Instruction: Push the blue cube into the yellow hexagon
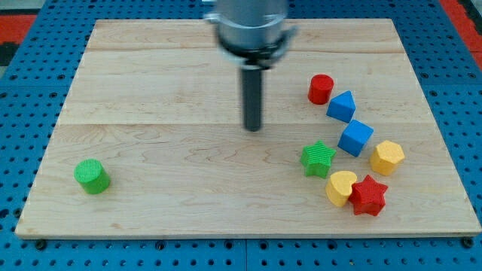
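The blue cube (355, 138) lies at the view's right, just left of and slightly above the yellow hexagon (387, 157), with a narrow gap between them. My tip (252, 128) stands near the board's middle, well to the left of the blue cube and touching no block. The rod rises from it to the arm's grey body at the view's top.
A red cylinder (321, 89) and a blue triangular block (341, 105) lie above the cube. A green star (318, 159), a yellow heart (340, 187) and a red star (368, 195) lie below it. A green cylinder (92, 176) sits at lower left on the wooden board (151, 83).
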Robot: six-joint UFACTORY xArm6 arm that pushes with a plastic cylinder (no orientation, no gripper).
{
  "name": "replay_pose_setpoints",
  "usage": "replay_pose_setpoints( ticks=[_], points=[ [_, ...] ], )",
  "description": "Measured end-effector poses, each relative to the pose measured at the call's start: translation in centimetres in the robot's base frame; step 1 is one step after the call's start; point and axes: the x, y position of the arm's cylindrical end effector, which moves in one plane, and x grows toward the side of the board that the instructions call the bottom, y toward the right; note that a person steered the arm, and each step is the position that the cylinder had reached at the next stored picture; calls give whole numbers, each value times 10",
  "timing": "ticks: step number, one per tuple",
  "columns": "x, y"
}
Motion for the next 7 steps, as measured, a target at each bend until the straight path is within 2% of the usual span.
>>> replay_pose_setpoints(
  ticks=[1, 3, 7],
  points=[
    [0, 70],
    [1, 70],
    [40, 102]
  ],
)
